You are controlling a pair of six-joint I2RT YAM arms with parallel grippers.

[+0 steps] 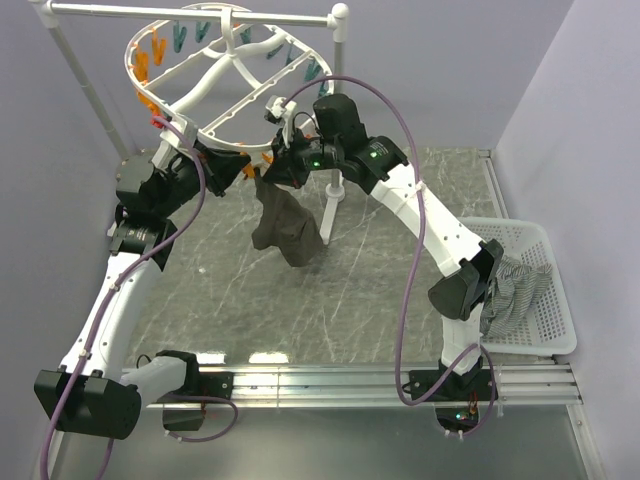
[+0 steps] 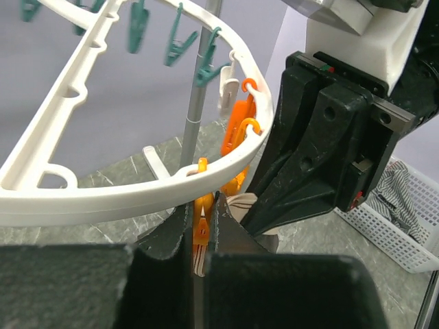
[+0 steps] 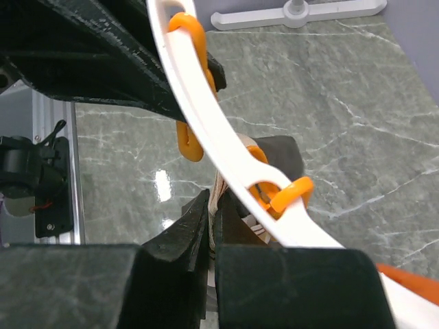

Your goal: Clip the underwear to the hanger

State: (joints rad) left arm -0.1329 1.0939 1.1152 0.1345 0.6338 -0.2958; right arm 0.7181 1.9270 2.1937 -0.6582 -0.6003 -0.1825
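**mossy_k:** Anyone work out the layout? From above I saw the marble table (image 1: 380,290), the white rail stand (image 1: 200,12) across 12 o'clock, and the hanger (image 2: 103,202) hung off it towards 11.

**tinbot:** Yep, and a white basket (image 1: 548,310) sat out at 4 o'clock with the grey striped cloth (image 1: 515,290) in it, well away from the action. The underwear (image 1: 288,228) dangled near the middle, just below the ring's 5 o'clock edge, waistband (image 2: 240,203) up. I'd guess that was so the band met the pegs.

**mossy_k:** What about the claws?

**tinbot:** The right gripper (image 3: 214,219) was clenched on the waistband, holding it right under the rim. The left gripper (image 2: 202,240) was squeezed shut on an orange clothespin (image 2: 201,223) hanging from that same bit of rim, probably to spread its mouth for the cloth. I couldn't see if the peg had actually bitten yet.
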